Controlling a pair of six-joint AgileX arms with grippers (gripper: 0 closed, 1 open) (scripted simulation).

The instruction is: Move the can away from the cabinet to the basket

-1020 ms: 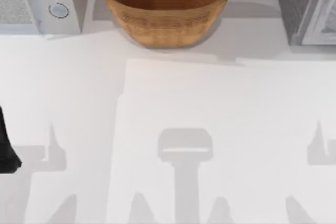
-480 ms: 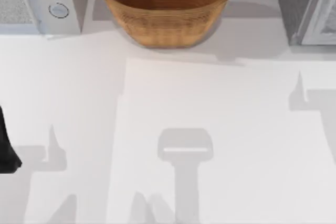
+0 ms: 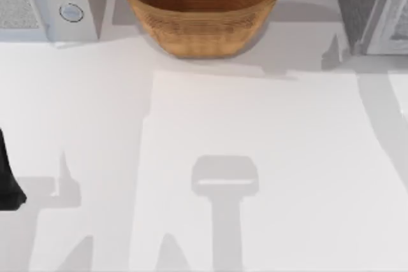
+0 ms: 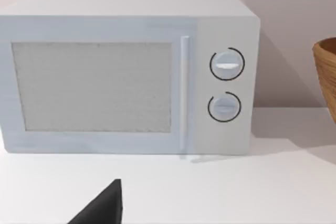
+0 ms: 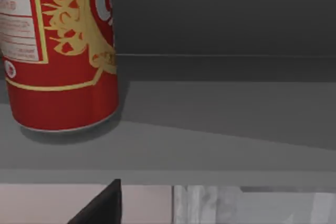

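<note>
The can (image 5: 60,51) stood upright on a dark grey shelf (image 5: 220,129) inside the cabinet (image 3: 370,7), seen close up from the right wrist camera; its red side carried gold ornament and a white printed panel, and its base rested flat on the shelf with a dark back wall behind it. A black fingertip of the right tool (image 5: 102,205) poked into that view below the shelf's front edge, apart from the can; whether this tool was released or clenched could not be told. From above, the cabinet sat at the far right corner of the desk (image 3: 255,144), speckled dark grey with a pale framed door panel (image 3: 392,17) swung outward. The basket (image 3: 201,7) stood at the far middle of the desk, tan and ribbed, well apart from the cabinet. A light grey microwave (image 3: 44,1) with two round knobs occupied the far left corner, just beside the basket. The desk was plain white, crossed by soft grey shadows, and a pale pinkish wall (image 4: 289,35) rose behind the microwave. The left arm (image 3: 7,176) stayed parked at the desk's left edge, its tool (image 4: 102,205) showing as one dark tip before the microwave; its state could not be told.
</note>
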